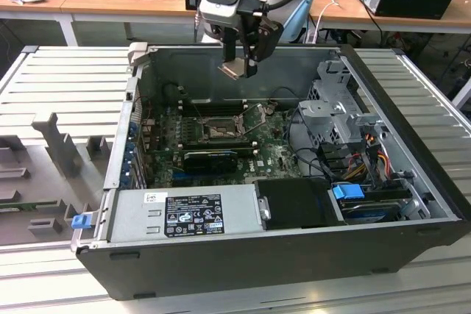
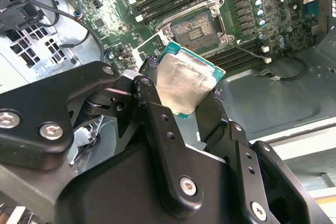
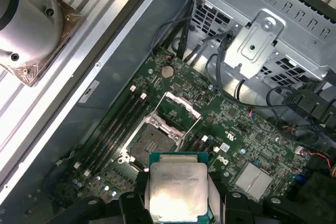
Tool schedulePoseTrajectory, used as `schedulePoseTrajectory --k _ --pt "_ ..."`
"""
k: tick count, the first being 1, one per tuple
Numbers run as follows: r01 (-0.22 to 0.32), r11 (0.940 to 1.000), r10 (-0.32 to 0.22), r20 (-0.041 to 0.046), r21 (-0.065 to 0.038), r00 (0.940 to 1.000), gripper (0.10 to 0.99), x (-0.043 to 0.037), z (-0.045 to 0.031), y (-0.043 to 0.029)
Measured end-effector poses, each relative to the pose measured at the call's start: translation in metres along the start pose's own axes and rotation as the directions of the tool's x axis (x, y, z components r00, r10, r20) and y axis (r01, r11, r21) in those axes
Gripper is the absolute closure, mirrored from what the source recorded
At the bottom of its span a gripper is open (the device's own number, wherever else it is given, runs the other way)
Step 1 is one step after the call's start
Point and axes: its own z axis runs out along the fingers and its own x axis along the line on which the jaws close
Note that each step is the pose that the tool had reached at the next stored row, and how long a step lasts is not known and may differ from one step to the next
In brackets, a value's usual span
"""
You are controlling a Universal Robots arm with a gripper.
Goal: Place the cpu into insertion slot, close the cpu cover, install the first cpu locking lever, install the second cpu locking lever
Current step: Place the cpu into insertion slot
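Above the open computer case (image 1: 294, 259), I hold my end effector (image 1: 241, 65) clamped on the cpu (image 3: 177, 190), its 2 fingers (image 2: 153, 106) pressing opposite edges. Well below it on the green board (image 3: 247, 129), the insertion slot (image 3: 148, 144) lies bare, with the cpu cover (image 3: 182, 104) tilted up beside it.

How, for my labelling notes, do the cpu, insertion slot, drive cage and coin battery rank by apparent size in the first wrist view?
1. drive cage
2. cpu: it sits nearest the camera, so its lead over the slot is unsure
3. insertion slot
4. coin battery
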Motion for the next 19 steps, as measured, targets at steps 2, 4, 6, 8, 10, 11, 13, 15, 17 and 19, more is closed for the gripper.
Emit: schedulePoseTrajectory --k 2,4,6,8,10,11,13,15,17,19 --pt "-0.009 1.0 0.009 0.0009 0.0 1.0 0.553 0.0 0.0001 0.0" --pt "-0.028 0.9996 0.028 0.0028 0.0 0.9996 0.553 0.0 0.0003 0.0" --pt "-0.038 0.9993 0.038 0.0037 0.0 0.9993 0.553 0.0 0.0003 0.0" --pt "-0.048 0.9988 0.048 0.0046 -0.001 0.9988 0.553 0.0 0.0003 0.0" --pt "-0.061 0.9981 0.061 0.0057 -0.001 0.9981 0.553 0.0 0.0004 0.0" --pt "-0.066 0.9978 0.066 0.0062 -0.001 0.9978 0.553 0.0 0.0004 0.0" --pt "-0.078 0.997 0.078 0.0072 -0.001 0.997 0.553 0.0 0.0004 -0.0001" --pt "-0.094 0.9956 0.094 0.0086 -0.002 0.9955 0.553 0.0 0.0004 -0.0001" --pt "-0.106 0.9943 0.106 0.0097 -0.002 0.9943 0.553 0.0 0.0005 0.0" --pt "-0.115 0.9934 0.115 0.0103 -0.002 0.9934 0.553 0.0 0.0005 0.0"
